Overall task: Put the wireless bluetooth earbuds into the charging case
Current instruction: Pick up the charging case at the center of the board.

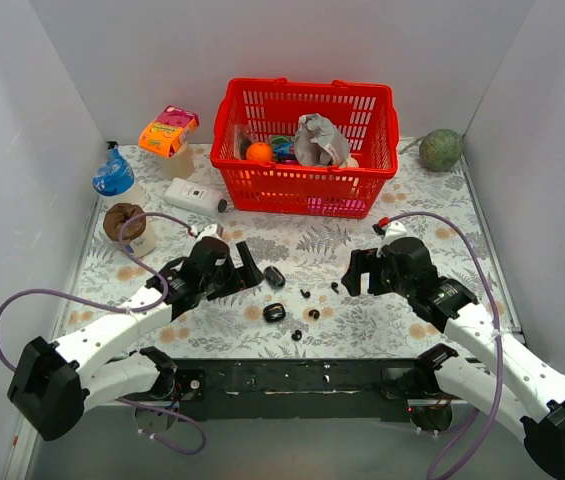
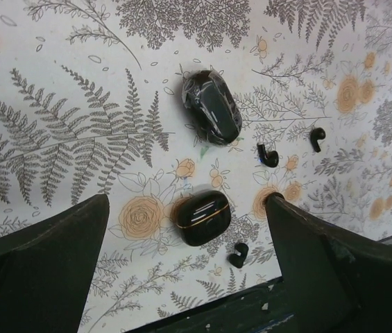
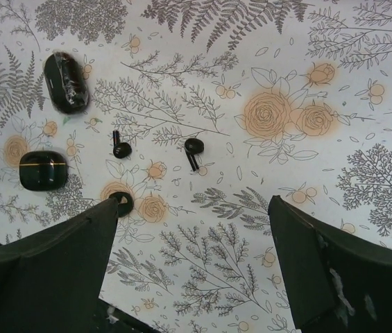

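The charging case (image 1: pixel 274 313) is a small glossy black case with a thin gold seam, lying shut on the floral cloth; it also shows in the wrist views (image 2: pixel 203 218) (image 3: pixel 42 169). Several wireless bluetooth earbuds lie loose around it: one (image 1: pixel 305 294), another (image 1: pixel 334 287), a third (image 1: pixel 313 314). Stemmed earbuds (image 2: pixel 267 155) (image 3: pixel 193 148) rest flat on the cloth. My left gripper (image 1: pixel 246 268) (image 2: pixel 187 201) hovers open to the left of the case. My right gripper (image 1: pixel 358 272) (image 3: pixel 196 202) is open over bare cloth, with an earbud (image 3: pixel 121 202) at its left fingertip.
A bigger black oval object (image 1: pixel 274 276) (image 2: pixel 211 106) in shiny film lies just beyond the case. A red basket (image 1: pixel 307 190) of items stands at the back. A white bottle (image 1: pixel 194 195), blue-capped bottle (image 1: pixel 115 178), orange packet (image 1: pixel 167 130) and green ball (image 1: pixel 441 150) line the far edge.
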Robot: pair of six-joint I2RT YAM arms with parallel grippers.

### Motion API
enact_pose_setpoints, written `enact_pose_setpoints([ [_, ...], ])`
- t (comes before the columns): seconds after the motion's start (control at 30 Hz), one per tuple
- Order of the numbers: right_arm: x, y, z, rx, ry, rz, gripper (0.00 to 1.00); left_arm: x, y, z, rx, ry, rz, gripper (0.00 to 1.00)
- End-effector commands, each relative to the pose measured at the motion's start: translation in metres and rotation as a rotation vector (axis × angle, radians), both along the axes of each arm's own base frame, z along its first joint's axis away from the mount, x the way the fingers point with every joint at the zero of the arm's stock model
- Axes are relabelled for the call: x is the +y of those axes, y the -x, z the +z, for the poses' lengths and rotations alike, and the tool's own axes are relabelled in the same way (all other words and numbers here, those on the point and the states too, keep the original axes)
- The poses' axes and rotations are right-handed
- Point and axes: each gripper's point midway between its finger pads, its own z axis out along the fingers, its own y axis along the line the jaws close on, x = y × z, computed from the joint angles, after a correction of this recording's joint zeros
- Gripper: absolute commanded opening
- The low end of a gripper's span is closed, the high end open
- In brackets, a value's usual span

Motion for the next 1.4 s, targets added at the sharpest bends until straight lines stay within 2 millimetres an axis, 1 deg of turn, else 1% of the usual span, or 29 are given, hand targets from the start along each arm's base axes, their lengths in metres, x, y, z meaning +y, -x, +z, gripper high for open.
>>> enact_pose_setpoints([
  [0.0,0.017,-0.002,0.02,-0.038,-0.047,0.083,0.96,-0.02,-0.019,0.014,-0.067,-0.046,-0.125,0.98],
  [0.07,0.019,-0.001,0.026,-0.05,-0.053,0.105,0.95,-0.026,-0.021,0.018,-0.102,-0.088,-0.226,0.98],
  [0.1,0.02,0.0,0.028,-0.053,-0.054,0.112,0.95,-0.028,-0.021,0.011,-0.092,-0.111,-0.257,0.98],
  [0.17,0.019,-0.001,0.03,-0.068,-0.047,0.119,0.95,-0.031,-0.018,0.006,-0.09,-0.153,-0.345,0.98],
  [0.2,0.019,-0.001,0.029,-0.07,-0.043,0.121,0.95,-0.035,-0.02,0.01,-0.092,-0.152,-0.367,0.98],
  [0.27,0.019,0.0,0.027,-0.069,-0.039,0.127,0.94,-0.031,-0.025,0.009,-0.104,-0.18,-0.346,0.98],
  [0.3,0.018,0.001,0.025,-0.062,-0.036,0.128,0.94,-0.025,-0.031,0.008,-0.107,-0.201,-0.293,0.98],
  [0.33,0.018,0.002,0.025,-0.062,-0.039,0.128,0.94,-0.018,-0.036,0.006,-0.107,-0.229,-0.249,0.97],
  [0.37,0.019,0.002,0.025,-0.062,-0.043,0.128,0.93,-0.017,-0.036,0.004,-0.098,-0.234,-0.239,0.91],
  [0.43,0.019,0.003,0.025,-0.063,-0.05,0.128,0.93,-0.017,-0.034,-0.006,-0.049,-0.233,-0.215,0.75],
  [0.47,0.018,0.003,0.025,-0.063,-0.05,0.126,0.93,-0.019,-0.031,-0.016,-0.013,-0.23,-0.224,0.52],
  [0.5,0.019,0.003,0.025,-0.064,-0.051,0.129,0.93,-0.02,-0.029,-0.023,0.019,-0.22,-0.204,0.36],
  [0.53,0.019,0.002,0.027,-0.068,-0.053,0.126,0.93,-0.019,-0.027,-0.03,0.044,-0.22,-0.196,0.24],
  [0.57,0.019,0.002,0.027,-0.068,-0.051,0.125,0.93,-0.021,-0.024,-0.038,0.07,-0.215,-0.199,0.03],
  [0.6,0.018,0.002,0.027,-0.067,-0.05,0.125,0.92,-0.021,-0.023,-0.043,0.083,-0.21,-0.187,0.0],
  [0.7,0.018,0.002,0.03,-0.07,-0.053,0.121,0.92,-0.026,-0.021,-0.052,0.098,-0.171,-0.174,0.0],
  [0.73,0.018,0.003,0.03,-0.068,-0.053,0.118,0.92,-0.029,-0.023,-0.052,0.089,-0.155,-0.173,0.0],
  [0.8,0.017,0.002,0.031,-0.073,-0.055,0.113,0.91,-0.033,-0.023,-0.059,0.108,-0.143,-0.167,0.0],
  [0.97,0.017,0.003,0.031,-0.071,-0.058,0.111,0.91,-0.048,-0.027,-0.063,0.108,-0.098,-0.164,0.0],
  [1.0,0.017,0.003,0.031,-0.07,-0.057,0.111,0.91,-0.053,-0.024,-0.063,0.107,-0.092,-0.173,0.0],
  [1.1,0.017,0.003,0.03,-0.068,-0.057,0.11,0.91,-0.062,-0.02,-0.07,0.124,-0.1,-0.178,0.0],
  [1.27,0.016,0.003,0.032,-0.072,-0.059,0.107,0.91,-0.061,-0.017,-0.084,0.148,-0.123,-0.138,0.0],
  [1.37,0.016,0.004,0.031,-0.074,-0.059,0.105,0.91,-0.06,-0.018,-0.087,0.156,-0.121,-0.113,0.0],
])
